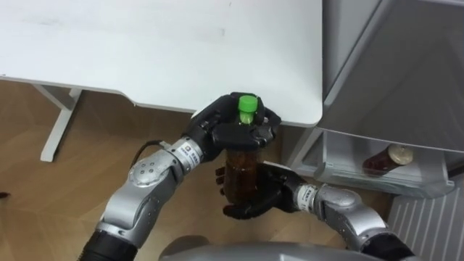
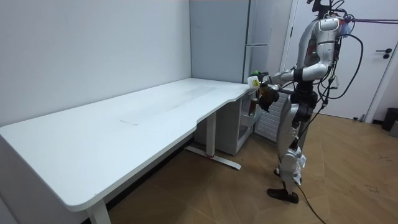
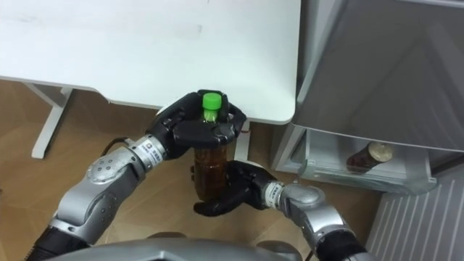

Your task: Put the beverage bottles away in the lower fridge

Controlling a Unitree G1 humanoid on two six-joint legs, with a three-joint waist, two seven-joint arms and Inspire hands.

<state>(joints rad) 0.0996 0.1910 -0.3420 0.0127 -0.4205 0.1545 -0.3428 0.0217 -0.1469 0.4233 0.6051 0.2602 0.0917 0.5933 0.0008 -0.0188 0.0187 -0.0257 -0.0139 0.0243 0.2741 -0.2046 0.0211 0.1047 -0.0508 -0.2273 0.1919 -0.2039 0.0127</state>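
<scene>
Matt white table (image 1: 145, 43), wood-look floor (image 1: 43, 196), glossy bottle (image 1: 243, 174)

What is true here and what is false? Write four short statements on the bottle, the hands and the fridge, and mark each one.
1. Both hands hold the green-capped bottle. True.
2. The green-capped bottle lies on the white table. False: it is held upright off the table's edge, above the wooden floor.
3. The left hand grips the bottle just below the cap and the right hand wraps its lower body. True.
4. The open compartment of the fridge holds nothing. False: a second bottle with a pale cap lies in it on its side.
</scene>
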